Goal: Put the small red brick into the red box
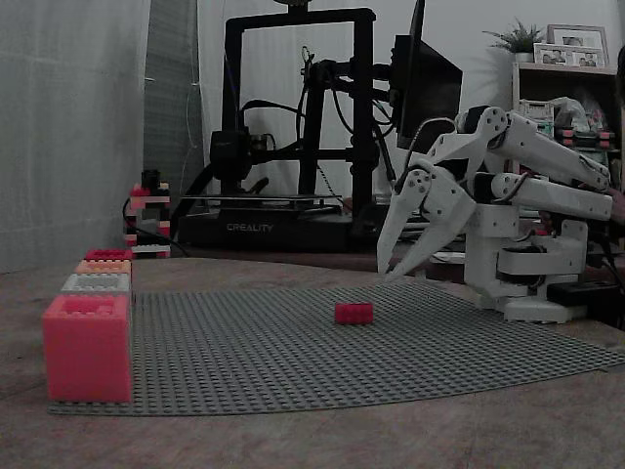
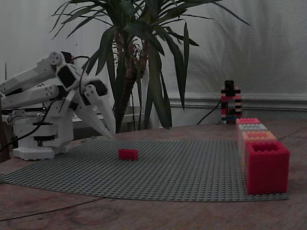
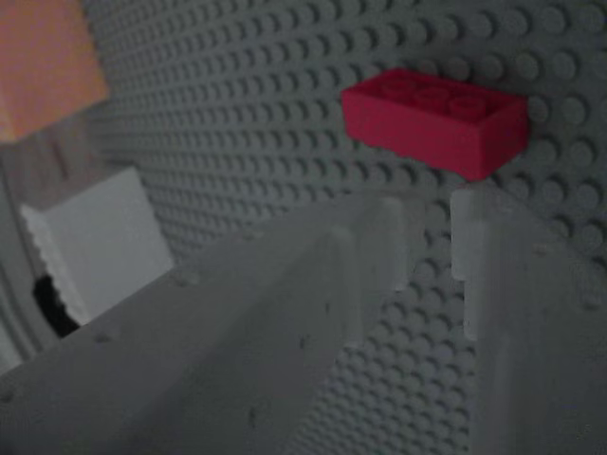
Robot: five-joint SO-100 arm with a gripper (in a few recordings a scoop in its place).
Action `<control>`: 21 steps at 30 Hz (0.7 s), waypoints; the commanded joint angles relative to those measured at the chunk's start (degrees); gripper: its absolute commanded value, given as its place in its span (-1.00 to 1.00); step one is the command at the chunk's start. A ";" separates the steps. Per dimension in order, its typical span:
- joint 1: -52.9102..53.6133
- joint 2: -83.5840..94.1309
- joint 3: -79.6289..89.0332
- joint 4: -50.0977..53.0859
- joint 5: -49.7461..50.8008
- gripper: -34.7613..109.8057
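Hand (image 1: 398,273) open and empty, poised above the baseplate, short of the small red brick (image 1: 354,313)

The brick lay free on the grey studded baseplate (image 1: 293,362), near the middle, well apart from the row of boxes at the plate's edge; the red box (image 2: 266,165) stood at the near end of that row in one fixed view. In the wrist view the brick (image 3: 436,119) sat just beyond the fingertips (image 3: 389,242) and skewed to them, so a straight closing might have clipped a corner and pushed it aside; the paler neighbouring boxes (image 2: 258,136) stood near the red one, so a careless drop could have landed in the wrong one
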 commanded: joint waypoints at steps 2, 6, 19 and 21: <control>-2.90 0.62 -0.26 1.85 0.18 -0.52; -2.90 0.62 -0.26 1.85 0.18 -0.52; -1.23 -22.41 -11.16 -6.86 -6.77 -0.52; -1.23 -28.04 -16.79 -6.42 -6.77 -0.52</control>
